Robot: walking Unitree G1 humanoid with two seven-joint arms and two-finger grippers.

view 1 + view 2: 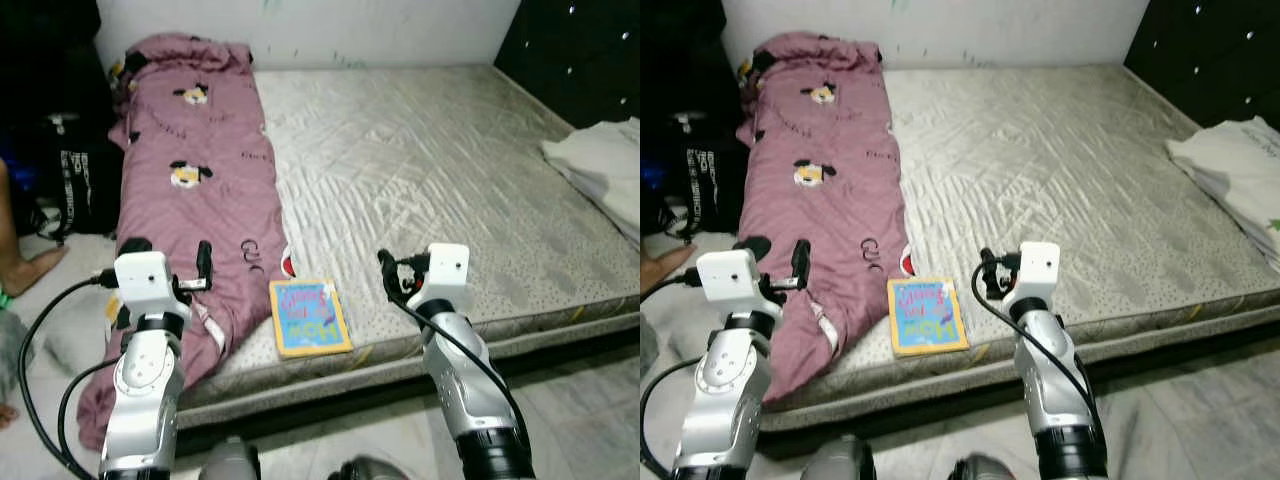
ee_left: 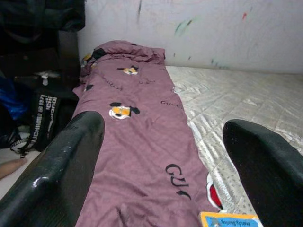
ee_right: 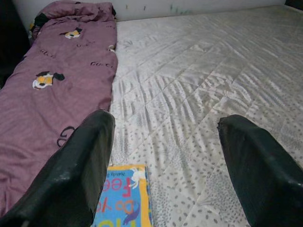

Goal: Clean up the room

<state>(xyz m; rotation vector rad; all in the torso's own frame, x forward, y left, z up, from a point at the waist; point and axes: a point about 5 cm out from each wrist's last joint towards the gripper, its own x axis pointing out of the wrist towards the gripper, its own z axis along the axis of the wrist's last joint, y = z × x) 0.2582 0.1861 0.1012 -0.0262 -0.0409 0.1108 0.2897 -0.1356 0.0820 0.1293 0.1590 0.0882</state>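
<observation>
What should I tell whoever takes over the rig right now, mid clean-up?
Left gripper: open, holding nothing, raised over the purple blanket at the mattress's left edge.
Right gripper: open, holding nothing, raised over the mattress just right of the book.
The book lies flat near the mattress's front edge, beside the blanket. The blanket is bunched along the left side, its end hanging off the front. Folded white cloth sits at the right edge.
Done: nothing visibly tidied yet.
Left: probably pick up the book, straighten the blanket.

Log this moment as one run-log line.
left claw open over purple blanket | right claw open beside book | mattress | nothing held
</observation>
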